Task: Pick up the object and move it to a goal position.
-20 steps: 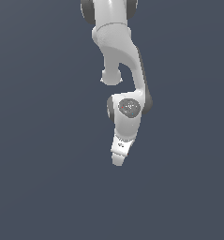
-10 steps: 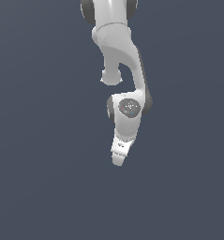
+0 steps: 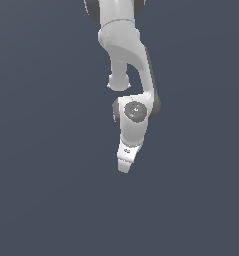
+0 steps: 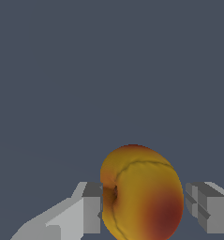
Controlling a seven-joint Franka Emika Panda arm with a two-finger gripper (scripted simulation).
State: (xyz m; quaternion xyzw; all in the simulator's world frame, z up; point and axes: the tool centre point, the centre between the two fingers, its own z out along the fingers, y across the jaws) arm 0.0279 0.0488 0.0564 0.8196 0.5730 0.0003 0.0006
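Claw point(image 4: 144, 206) first: from the wrist camera its two grey-white fingers stand apart with the fruit point(image 4: 141, 193) between them. One finger point(image 4: 85, 208) sits right against the fruit's creased side, touching it or as good as. Then comes the fruit itself, round and yellow-orange with a red patch low on its skin and a curved seam running over the top. Past it, the other finger point(image 4: 207, 206) sits against the skin on the other side. So the claw is closed on the fruit, holding it, at least as far as this view shows.

From the outside camera, the white arm point(image 3: 126, 55) comes down from the top of the scene, bends at a round joint point(image 3: 135, 111) with a dark cap, and ends in the claw point(image 3: 125, 167) pointing down and slightly toward the exterior view's left. From here the fingers blur into one pale tip and the fruit is hidden behind the hand, so I cannot tell the grip from this side. All around is flat blue-grey floor point(image 3: 41, 200).
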